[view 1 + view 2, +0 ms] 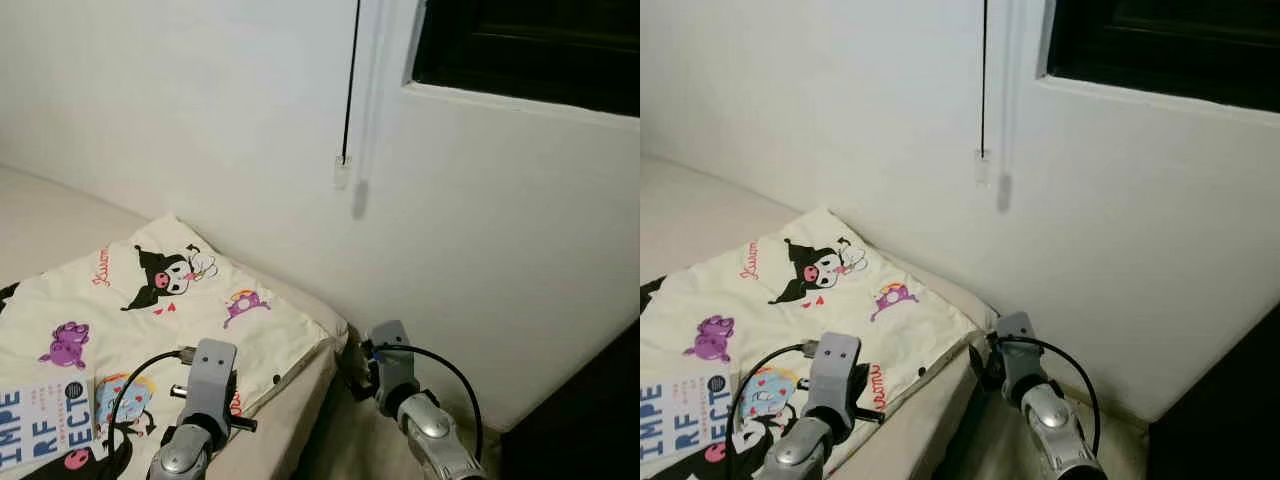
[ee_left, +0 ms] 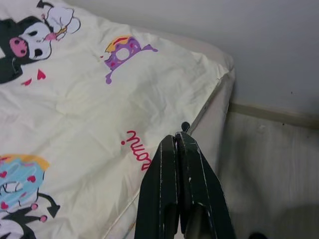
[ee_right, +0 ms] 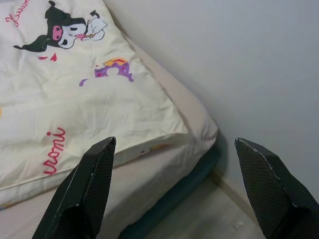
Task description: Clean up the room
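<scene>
Left pincer (image 2: 177, 142) closed over blanket (image 2: 89, 114); right pincer (image 3: 174, 159) spread.

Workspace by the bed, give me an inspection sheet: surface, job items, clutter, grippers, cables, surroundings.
Surface: bed with a cream cartoon-print blanket spread flat up to the corner.
Job's things: blanket as above; a book lies on it at the robot's left.
Clutter: nothing seen besides the book.
Grippers: left gripper shut, holding nothing, above the blanket's edge; right gripper wide open, above the bed corner.
Cables: black cable looping at the left wrist, another at the right wrist; a thin black cord hangs down the wall.
Surroundings: white wall, dark window on the upper right, pale floor beside the bed.
</scene>
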